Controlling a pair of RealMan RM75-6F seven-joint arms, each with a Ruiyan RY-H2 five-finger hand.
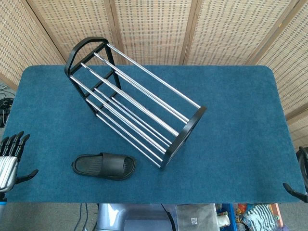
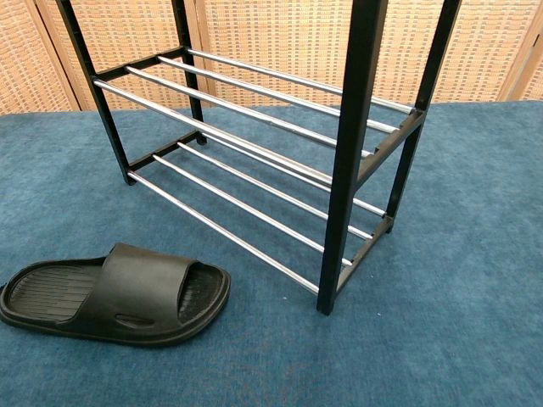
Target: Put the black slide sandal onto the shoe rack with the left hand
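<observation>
The black slide sandal (image 1: 104, 166) lies sole-down on the blue worktop (image 1: 231, 125), just in front of the shoe rack (image 1: 134, 103) and near its lower rails, apart from them, with its long axis running left to right and the strap toward the right end. It looks like moulded foam or soft rubber: probably light, a little springy, matt and ribbed on the footbed, so it should neither slip easily nor come to harm if squeezed. The broad strap (image 2: 140, 280) arches over the footbed and leaves a tunnel under it; that seems the best place to take hold, with fingers hooked beneath or pinching the strap, since the flat sole edge offers little to grip against the carpet-like cloth. The heel end would likely droop somewhat once lifted. The left hand (image 1: 10, 156) sits at the left edge of the worktop, well apart from the sandal, holding nothing, its fingers (image 1: 14, 141) extended and slightly spread. Of the right hand (image 1: 301, 178) only a dark sliver shows at the frame's edge in the head view, and I cannot tell whether it is spread or closed. The chest view shows neither hand, cuts off the rack's top, and clips the sandal's heel at the left border. The rack has 3 tiers of chrome rails.
</observation>
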